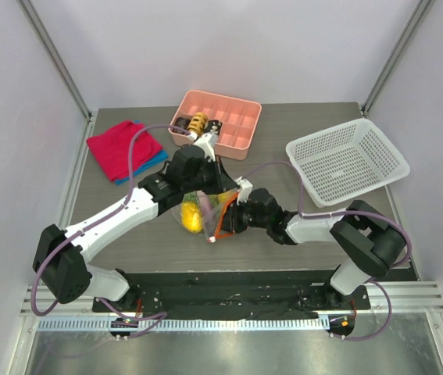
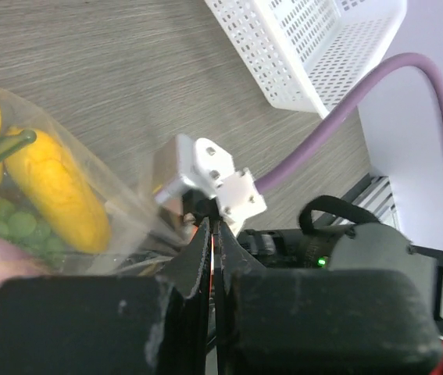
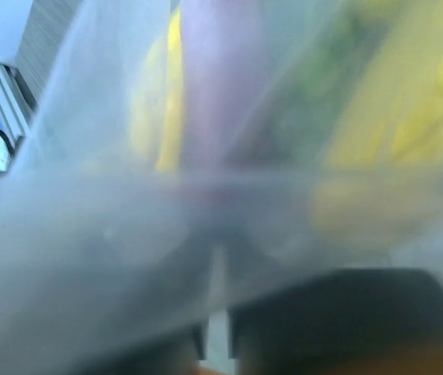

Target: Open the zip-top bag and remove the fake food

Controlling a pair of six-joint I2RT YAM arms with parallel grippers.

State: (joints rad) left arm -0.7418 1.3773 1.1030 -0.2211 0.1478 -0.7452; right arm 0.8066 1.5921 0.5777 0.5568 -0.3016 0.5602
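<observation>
red cloth (image 1: 119,144): upper left of the overhead view, lying flat on a blue cloth (image 1: 155,162).
left gripper (image 2: 212,234): fingers pressed together on a thin orange-red line, the zipper strip of the bag.
zip-top bag (image 1: 199,209): centre of the overhead view, between the two grippers. Clear film bulging to the left, zipper strip along the right edge. Long axis running top to bottom of the frame, slightly tilted, mouth facing right.
fake food (image 1: 192,219): inside the bag. Yellow pieces and green grapes in the left wrist view, a purple piece blurred in the right wrist view.
pink tray (image 1: 241,117): upper centre, beyond the bag.
right gripper (image 3: 218,332): at the zipper edge. Fingers close, a slim gap between them, bag film pressed over the lens. Clamped or not, cannot tell.
white basket (image 1: 346,160): right of centre, well apart from the bag.
</observation>
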